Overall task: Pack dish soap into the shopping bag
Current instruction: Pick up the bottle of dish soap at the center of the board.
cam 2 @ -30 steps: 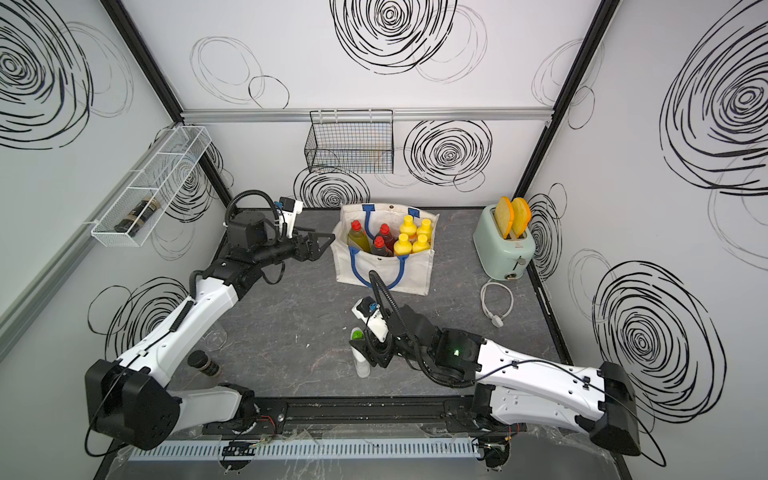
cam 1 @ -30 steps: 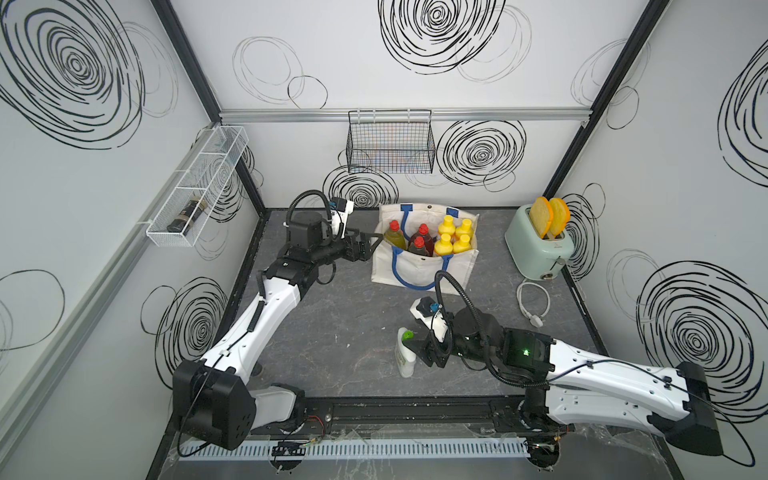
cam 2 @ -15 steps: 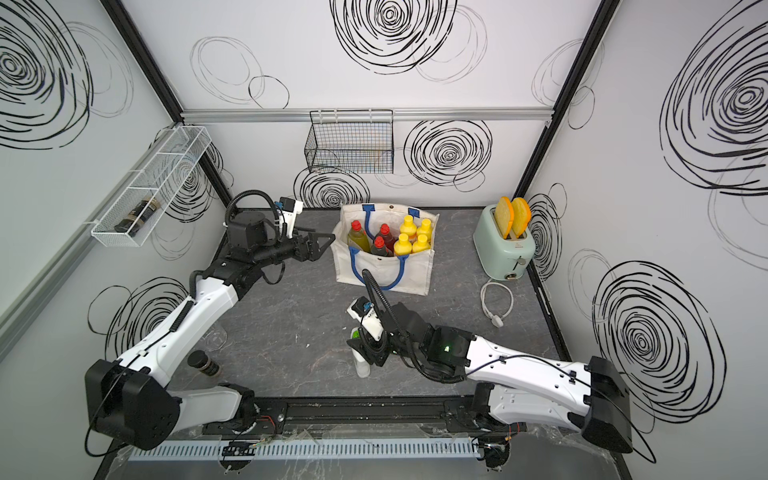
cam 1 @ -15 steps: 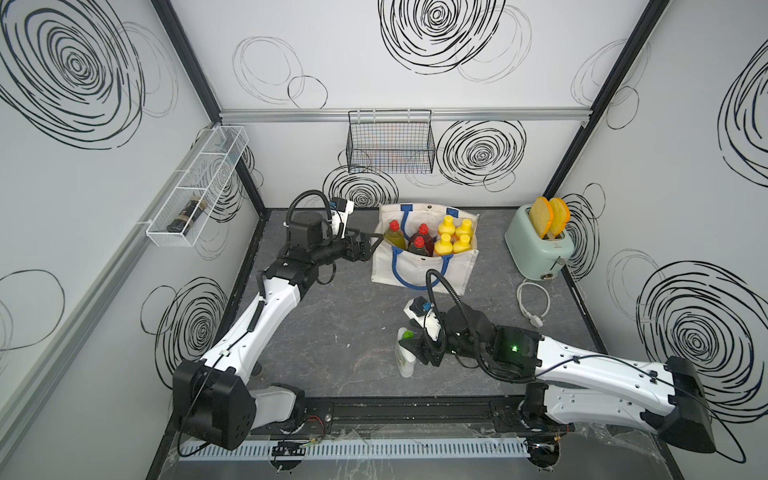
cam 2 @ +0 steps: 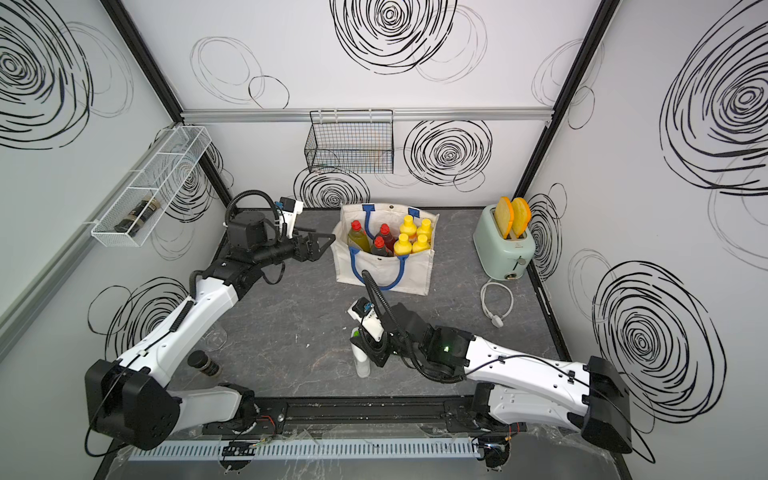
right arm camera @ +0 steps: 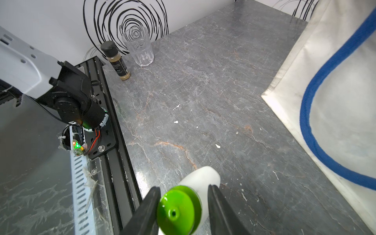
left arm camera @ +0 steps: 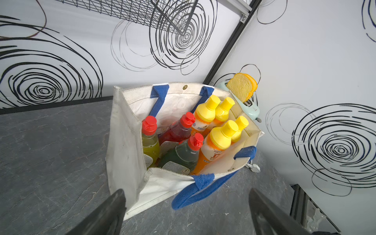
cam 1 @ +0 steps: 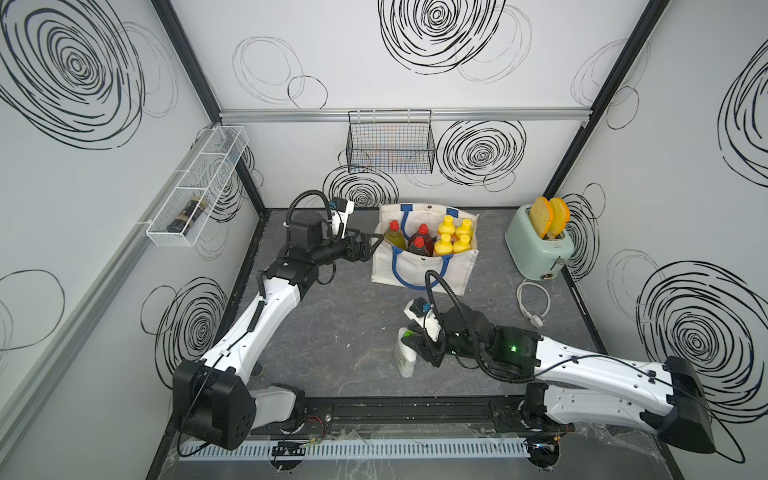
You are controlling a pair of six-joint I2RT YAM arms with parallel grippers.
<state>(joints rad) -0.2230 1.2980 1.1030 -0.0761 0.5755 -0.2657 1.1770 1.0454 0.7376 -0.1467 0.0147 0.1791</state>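
You are one bottle short of done. Starting at the left, your left gripper hangs just beside the side wall of the shopping bag, fingers spread wide and grasping nothing. The bag stands at the middle of the counter's back edge with seven bottles upright inside; the three red-capped bottles are on the side nearer the left edge and the four orange bottles with yellow caps nearer the right edge. What is left is the white bottle with the green cap; it stands upright near the middle of the front edge, well apart from the bag. Your right gripper has a finger on either side of its neck, just under the cap; I judge this to be the grasp, with the lift and the drop into the bag to come.

Now what you cannot read. A glass and a small jar stand at the front-left corner; in a top view the left arm covers both. The bag's floor is hidden, so the room left for an eighth bottle is a guess. The right fingers sit very close to the white bottle, but you cannot tell whether they press it or only flank it; its lower body is cut off in the right wrist view.
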